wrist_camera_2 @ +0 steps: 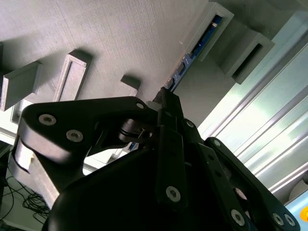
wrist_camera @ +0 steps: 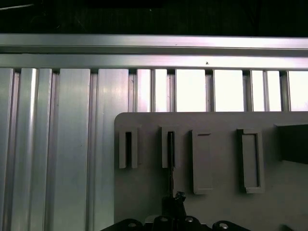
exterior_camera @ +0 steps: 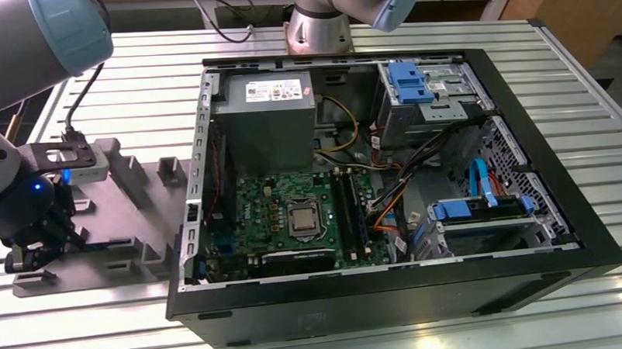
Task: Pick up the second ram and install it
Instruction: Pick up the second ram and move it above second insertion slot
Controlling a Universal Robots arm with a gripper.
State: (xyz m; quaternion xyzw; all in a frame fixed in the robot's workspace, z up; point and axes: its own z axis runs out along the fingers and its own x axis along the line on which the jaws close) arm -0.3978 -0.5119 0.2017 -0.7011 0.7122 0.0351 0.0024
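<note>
Exterior and both wrist views, claw at the parts tray. The claw (exterior_camera: 26, 262) stands low over the grey moulded tray (exterior_camera: 127, 227), which lies on the slatted metal tabletop (exterior_camera: 131, 72).

In the second wrist view the claw (wrist_camera_2: 166, 98) has its black fingers (wrist_camera_2: 171, 144) drawn together with no gap showing at the tips. They meet on the near end of the second ram (wrist_camera_2: 190, 60). The stick runs straight ahead from the claw, on edge, blue with small chips. Its far end sits in a slotted raised block (wrist_camera_2: 214, 24) of the tray (wrist_camera_2: 120, 38).

In the first wrist view the same stick (wrist_camera: 170, 173) appears edge-on as a thin dark line. It runs from the claw (wrist_camera: 174, 197) to the slotted block (wrist_camera: 169, 147), with further raised blocks on either side of it on the tray (wrist_camera: 144, 192). The tabletop (wrist_camera: 57, 144) lies beyond the tray's edge.

Well apart from the claw, toward the exterior view's right, lies the open computer case (exterior_camera: 398, 303) with the green motherboard (exterior_camera: 271, 199) inside.
</note>
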